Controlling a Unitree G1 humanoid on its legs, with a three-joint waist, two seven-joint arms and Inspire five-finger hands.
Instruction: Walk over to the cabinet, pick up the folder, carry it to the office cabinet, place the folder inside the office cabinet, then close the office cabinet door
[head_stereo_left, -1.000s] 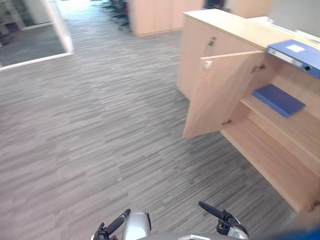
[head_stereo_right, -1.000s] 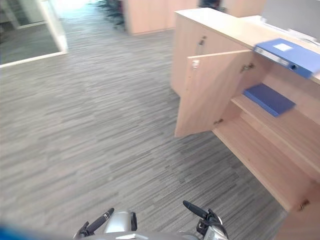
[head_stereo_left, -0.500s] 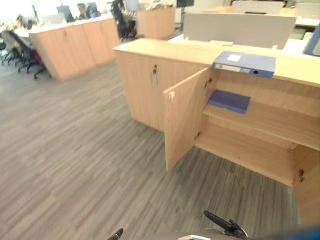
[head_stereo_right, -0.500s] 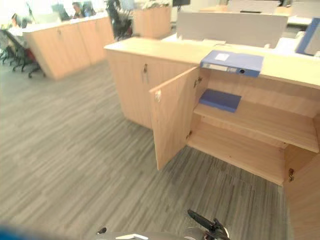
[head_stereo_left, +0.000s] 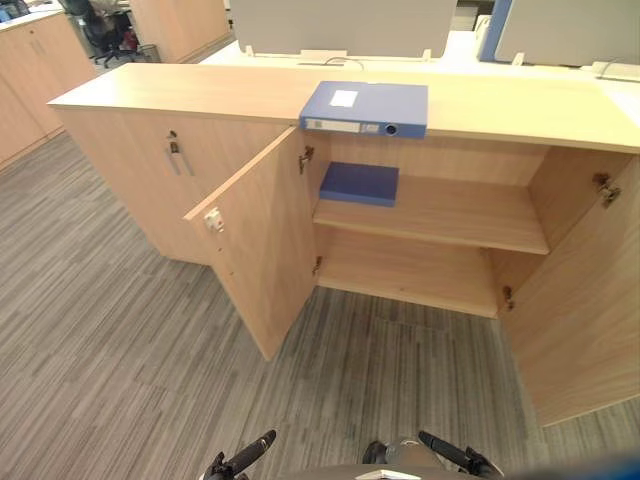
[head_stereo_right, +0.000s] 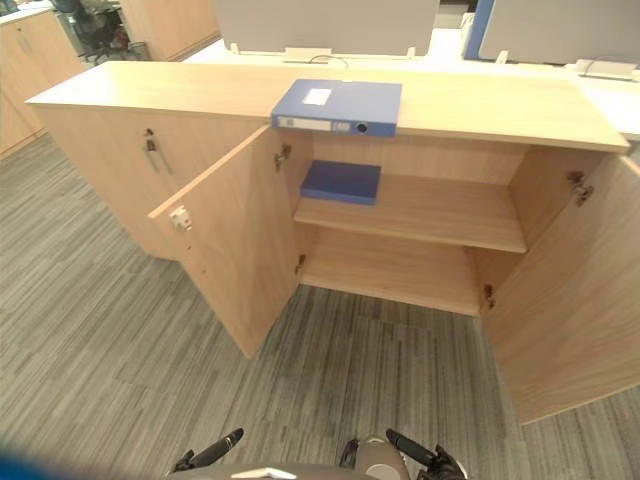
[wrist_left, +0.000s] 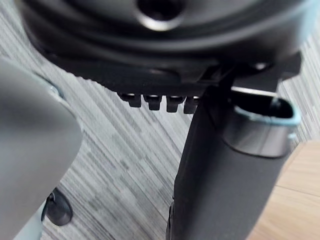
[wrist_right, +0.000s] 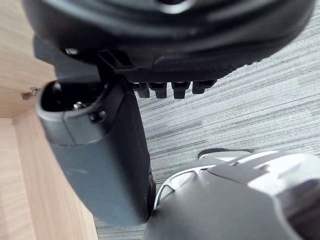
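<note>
The left hand (wrist_left: 165, 45) is a dark, rounded bulk, glossy along its edge. A row of short black fingers (wrist_left: 152, 101) sits beside a thick matt-black thumb (wrist_left: 220, 190), and a silvery collar (wrist_left: 260, 135) rimmed in pale blue rings the thumb's base. The right hand (wrist_right: 165, 45) looks alike, but its thumb (wrist_right: 100, 165) is dark grey, with what may be a small screw head (wrist_right: 95, 116) near the thumb's base.
</note>
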